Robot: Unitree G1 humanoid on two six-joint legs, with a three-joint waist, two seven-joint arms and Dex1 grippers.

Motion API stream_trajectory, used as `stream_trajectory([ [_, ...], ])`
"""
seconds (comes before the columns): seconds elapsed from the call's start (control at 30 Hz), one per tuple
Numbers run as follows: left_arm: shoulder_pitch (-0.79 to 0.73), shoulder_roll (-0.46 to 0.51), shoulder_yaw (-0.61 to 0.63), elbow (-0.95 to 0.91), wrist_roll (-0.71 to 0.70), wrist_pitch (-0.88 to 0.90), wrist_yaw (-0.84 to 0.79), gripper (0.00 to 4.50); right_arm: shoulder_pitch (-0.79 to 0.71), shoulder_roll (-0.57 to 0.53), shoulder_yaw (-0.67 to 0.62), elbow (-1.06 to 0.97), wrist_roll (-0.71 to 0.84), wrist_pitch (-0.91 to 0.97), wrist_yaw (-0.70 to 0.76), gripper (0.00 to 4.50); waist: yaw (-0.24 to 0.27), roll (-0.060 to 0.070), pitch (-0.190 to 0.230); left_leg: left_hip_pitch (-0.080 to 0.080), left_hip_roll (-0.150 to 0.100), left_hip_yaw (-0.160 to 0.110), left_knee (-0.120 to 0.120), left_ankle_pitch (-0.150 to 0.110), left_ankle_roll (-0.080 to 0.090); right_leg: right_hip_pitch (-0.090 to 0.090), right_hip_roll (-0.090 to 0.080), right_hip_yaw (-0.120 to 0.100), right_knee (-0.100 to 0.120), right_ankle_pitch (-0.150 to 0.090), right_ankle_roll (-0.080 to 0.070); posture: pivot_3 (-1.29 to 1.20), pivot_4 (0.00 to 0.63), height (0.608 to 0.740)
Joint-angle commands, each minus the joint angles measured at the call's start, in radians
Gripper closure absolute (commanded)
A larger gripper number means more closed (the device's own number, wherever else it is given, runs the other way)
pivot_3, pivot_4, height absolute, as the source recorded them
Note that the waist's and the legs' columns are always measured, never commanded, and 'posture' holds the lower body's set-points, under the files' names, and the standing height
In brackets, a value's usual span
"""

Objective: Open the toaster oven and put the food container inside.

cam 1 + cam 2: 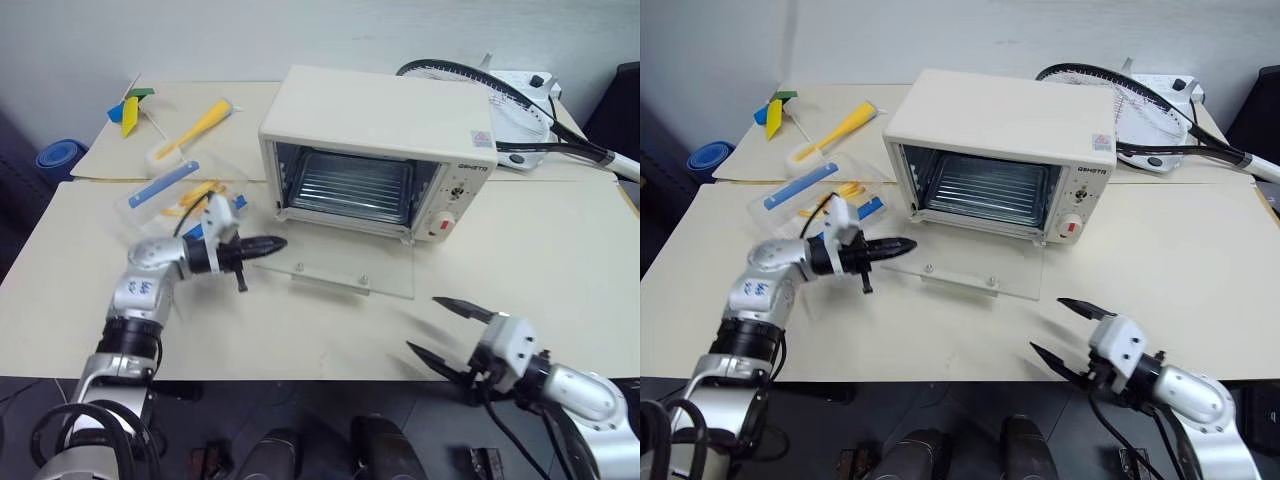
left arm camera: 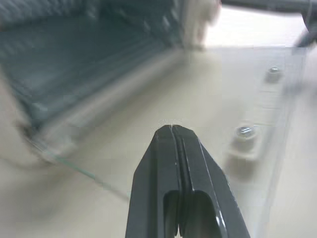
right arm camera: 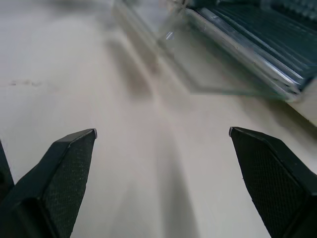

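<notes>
1. With its black fingers pressed together on nothing, the left gripper (image 1: 268, 243) hovers at the lowered clear glass door (image 1: 345, 268) of the cream-white boxy toaster oven (image 1: 380, 150); swinging toward the food could knock the glass.
2. Behind that arm, the clear, blue-clipped plastic food container (image 1: 175, 192) sits untouched on the table.
3. Near the table's front edge, the right gripper (image 1: 450, 330) is spread wide, empty.
4. Front-panel lettering is too small to read.

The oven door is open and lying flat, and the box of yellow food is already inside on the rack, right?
Not quite. The toaster oven door is open and flat, but its rack is bare. The left eye view shows the food container on the table, left of the oven, behind the left pincer.
</notes>
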Motion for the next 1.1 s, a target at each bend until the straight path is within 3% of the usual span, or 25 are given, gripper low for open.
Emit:
stream_trajectory([
  [0.03, 0.055, -0.008, 0.039, -0.053, 0.032, -0.123, 0.064, 4.49, 0.003, 0.01, -0.051, -0.064, 0.083, -0.031, 0.009, 0.0, 0.0, 0.0, 0.0, 0.0, 0.0, 0.0, 0.0, 0.0, 0.0, 0.0, 0.0, 0.0, 0.0, 0.0, 0.0, 0.0, 0.15, 0.74],
  [0.17, 0.161, -0.026, 0.142, -0.123, -0.05, -0.143, 0.113, 4.49, -0.089, 0.06, 0.001, -0.075, 0.118, 0.0, -0.033, 0.0, -0.001, 0.0, 0.0, 0.001, 0.001, 0.0, -0.001, 0.0, 0.0, 0.0, 0.0, 0.0, 0.0, 0.0, 0.0, 0.0, 0.15, 0.74],
  [0.27, 0.28, 0.004, 0.259, -0.266, -0.144, -0.033, 0.176, 3.88, -0.192, 0.103, 0.044, -0.074, 0.189, 0.034, -0.031, 0.0, -0.008, 0.0, 0.0, 0.0, 0.001, 0.0, -0.001, 0.0, 0.0, -0.001, 0.0, 0.0, 0.0, 0.0, 0.0, 0.0, 0.15, 0.74],
  [0.43, 0.589, 0.027, 0.575, -0.508, -0.3, 0.148, 0.365, 2.4, -0.333, 0.154, 0.104, 0.002, 0.133, -0.047, -0.005, 0.0, -0.022, 0.0, 0.0, 0.001, 0.001, 0.0, -0.003, 0.0, 0.0, -0.001, 0.0, 0.001, -0.001, 0.0, 0.0, 0.0, 0.15, 0.74],
  [0.63, 0.858, -0.032, 0.838, -0.568, -0.368, 0.238, 0.551, 0.53, -0.427, 0.182, 0.145, 0.097, 0.117, -0.124, 0.058, 0.0, 0.002, -0.001, 0.0, 0.001, 0.0, -0.001, -0.002, -0.001, 0.001, 0.001, 0.0, 0.0, -0.003, 0.0, 0.0, 0.0, 0.15, 0.74],
  [0.7, 0.848, -0.019, 0.838, -0.603, -0.365, 0.322, 0.652, 0.04, -0.443, 0.173, 0.151, 0.118, 0.111, -0.141, 0.083, 0.0, 0.019, -0.001, 0.0, 0.001, 0.0, -0.001, -0.001, -0.001, 0.002, 0.003, -0.001, 0.0, -0.004, 0.0, 0.0, 0.0, 0.15, 0.74],
  [0.9, 0.604, 0.072, 0.781, -0.639, -0.457, 0.557, 0.837, 0.04, -0.513, 0.141, 0.138, 0.213, 0.107, -0.158, 0.14, 0.0, 0.043, -0.002, -0.001, 0.001, -0.001, -0.003, 0.001, -0.001, 0.002, 0.004, -0.001, -0.001, -0.004, 0.003, 0.0, 0.0, 0.15, 0.74],
  [1.1, 0.221, 0.181, 0.658, -0.422, -0.43, 0.888, 1.055, 0.04, -0.528, 0.128, 0.142, 0.235, 0.109, -0.159, 0.165, 0.0, 0.008, -0.002, -0.001, 0.0, 0.0, -0.002, -0.002, -0.001, 0.002, 0.0, 0.0, -0.001, -0.003, 0.003, 0.0, 0.0, 0.15, 0.74],
])
